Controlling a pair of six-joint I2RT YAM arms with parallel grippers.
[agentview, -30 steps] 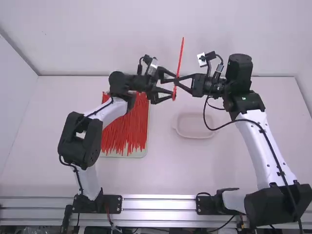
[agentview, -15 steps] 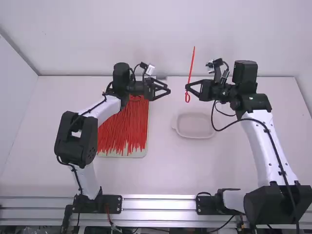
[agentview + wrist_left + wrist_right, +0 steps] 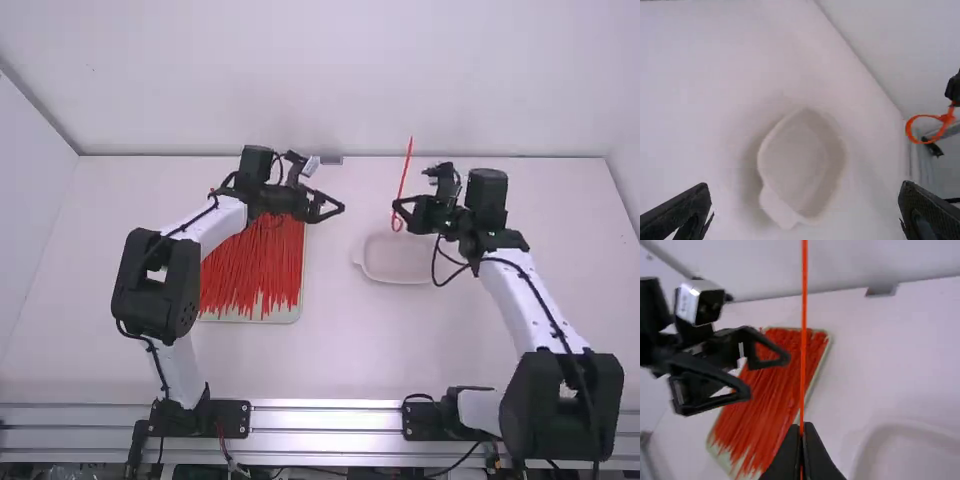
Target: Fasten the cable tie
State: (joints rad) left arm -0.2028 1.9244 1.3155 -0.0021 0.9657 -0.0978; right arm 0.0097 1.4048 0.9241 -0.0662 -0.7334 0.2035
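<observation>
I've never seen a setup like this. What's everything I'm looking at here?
Looped red plastic cable tie: one, red, held in the air near the dish.
Loose red cable ties: a pile, red, on the tray.
Flat pale tray: one, off-white, table's left half.
Shallow white plastic dish: one, white, mid-table.
White table: one, white, under everything.
Left arm's fingers: two, black, open, over bare table right of the tray.
Right arm's fingers: two, black, shut on the looped tie.

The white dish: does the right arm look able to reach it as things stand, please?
Probably yes. The right gripper, shut on the looped tie, hangs by the dish's far rim with nothing between; the left gripper stands apart, right of the red ties.
</observation>
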